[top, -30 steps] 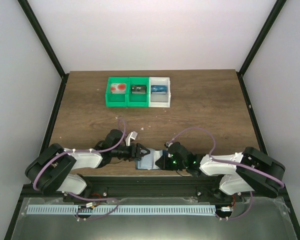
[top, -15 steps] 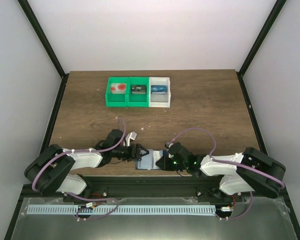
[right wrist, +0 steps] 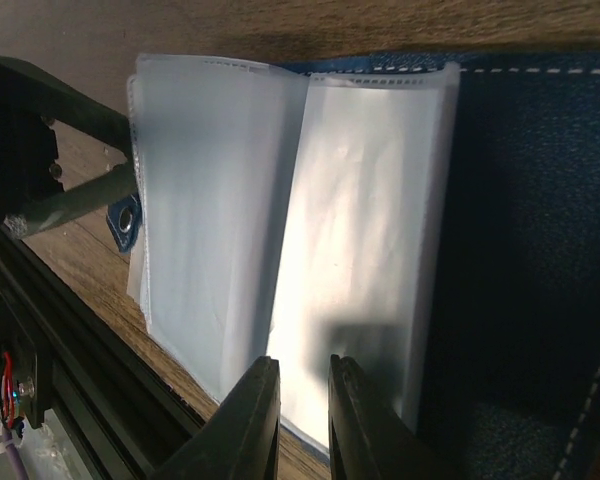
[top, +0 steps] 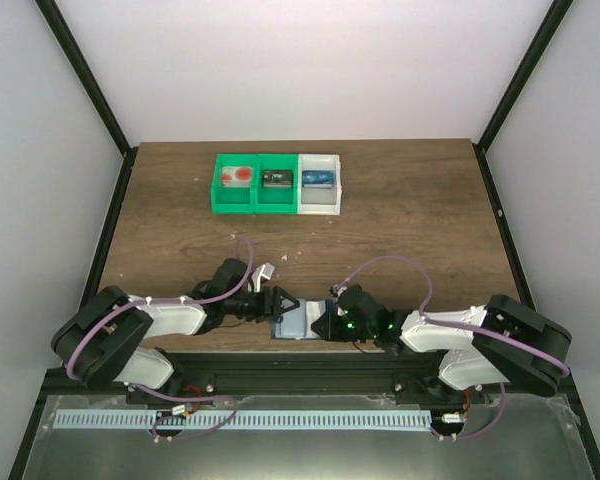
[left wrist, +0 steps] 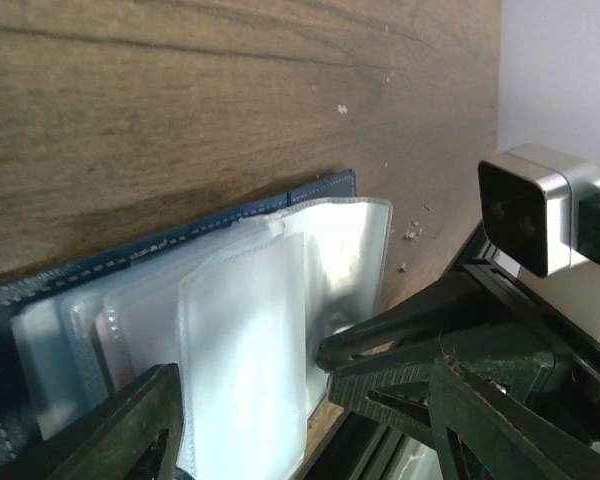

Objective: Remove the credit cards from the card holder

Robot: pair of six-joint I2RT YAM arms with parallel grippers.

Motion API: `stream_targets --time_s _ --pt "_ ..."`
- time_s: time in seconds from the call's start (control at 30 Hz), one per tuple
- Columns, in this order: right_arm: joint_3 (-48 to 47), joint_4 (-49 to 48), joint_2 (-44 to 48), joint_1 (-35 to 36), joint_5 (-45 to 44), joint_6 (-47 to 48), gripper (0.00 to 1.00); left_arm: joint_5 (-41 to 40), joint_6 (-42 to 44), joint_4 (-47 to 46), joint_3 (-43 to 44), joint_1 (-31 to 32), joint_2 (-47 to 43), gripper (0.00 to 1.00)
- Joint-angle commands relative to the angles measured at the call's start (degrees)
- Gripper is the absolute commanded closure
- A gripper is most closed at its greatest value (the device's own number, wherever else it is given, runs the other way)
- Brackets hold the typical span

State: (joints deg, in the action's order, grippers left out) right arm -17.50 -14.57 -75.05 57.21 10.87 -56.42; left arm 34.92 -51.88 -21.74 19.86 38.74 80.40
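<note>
Across the card holder (top: 298,324), left gripper (top: 284,303) faces right gripper (top: 323,322).

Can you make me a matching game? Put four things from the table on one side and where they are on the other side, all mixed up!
Things:
1. credit card with red marks
2. black item
3. blue item
4. card holder

Places:
A. in the white bin
B. lying open at the near edge of the table
C. in the left green compartment
D. in the right green compartment

Pairs: 1-C, 2-D, 3-A, 4-B
</note>
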Motion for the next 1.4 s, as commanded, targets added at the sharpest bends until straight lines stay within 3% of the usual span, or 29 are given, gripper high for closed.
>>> stream_targets --time_s 0.0,0.3,0.43,0.83,1.13,1.37 --pt "0.8 -1.1 0.0 0.6 -1.1 0.2 0.84 2.6 -4.2 -8.5 -1.6 1.5 1.8 0.31" --pt "2.3 -2.4 1.5 0.6 -2.1 -0.1 0.84 2.5 -10.0 -16.5 1.8 8.7 6.3 0.31" --pt "3.2 -1.9 3.3 0.6 -2.8 -0.2 0.85 0.7 -9.5 -14.7 3.0 9.2 5.4 0.32" --pt "3.7 8.1 18.8 0.6 -7.3 -0.5 0.81 1.6 -11.1 -15.8 5.4 9.3 6.0 0.32" --pt "3.5 15.0 31.8 0.6 -9.2 -1.3 0.78 1.5 -7.6 -10.4 7.2 9.1 5.6 0.26" --pt "1.4 13.2 28.2 0.6 -7.0 -0.8 0.78 -1.0 -4.7 -4.5 5.4 6.6 0.6 0.17"
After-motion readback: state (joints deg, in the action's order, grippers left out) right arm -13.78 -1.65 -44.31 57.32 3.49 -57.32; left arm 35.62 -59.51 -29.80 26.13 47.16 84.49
